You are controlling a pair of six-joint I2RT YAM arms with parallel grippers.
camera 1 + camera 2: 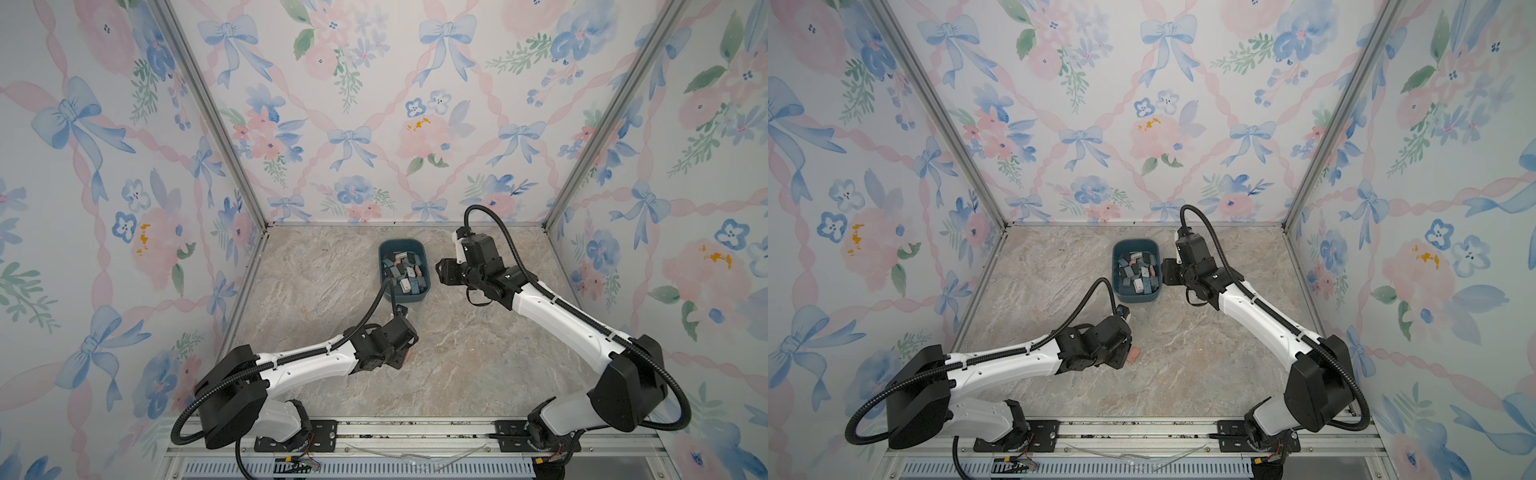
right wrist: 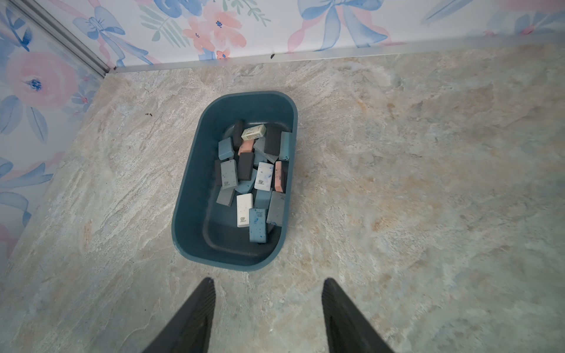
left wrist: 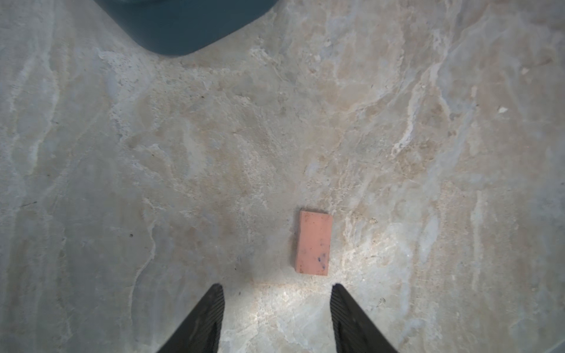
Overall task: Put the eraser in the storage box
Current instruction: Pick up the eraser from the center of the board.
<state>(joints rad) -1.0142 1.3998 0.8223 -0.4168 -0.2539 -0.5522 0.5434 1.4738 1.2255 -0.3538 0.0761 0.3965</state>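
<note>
A salmon-pink eraser [image 3: 314,243] lies flat on the marble table, alone, just beyond my left gripper [image 3: 277,287]. That gripper is open, with bare table between its fingers; it hangs short of the eraser without touching it. In a top view the eraser [image 1: 1134,354] peeks out beside the left wrist. The storage box [image 1: 382,266], a dark teal tub, stands toward the back middle and holds several erasers [image 2: 263,175]. My right gripper [image 2: 269,280] is open and empty, hovering just to the right of the storage box [image 2: 189,214].
Floral walls with metal corner posts [image 1: 216,124] close in the table on three sides. A metal rail [image 1: 415,432] with both arm bases runs along the front edge. The box corner [image 3: 183,27] shows beyond the pink eraser in the left wrist view.
</note>
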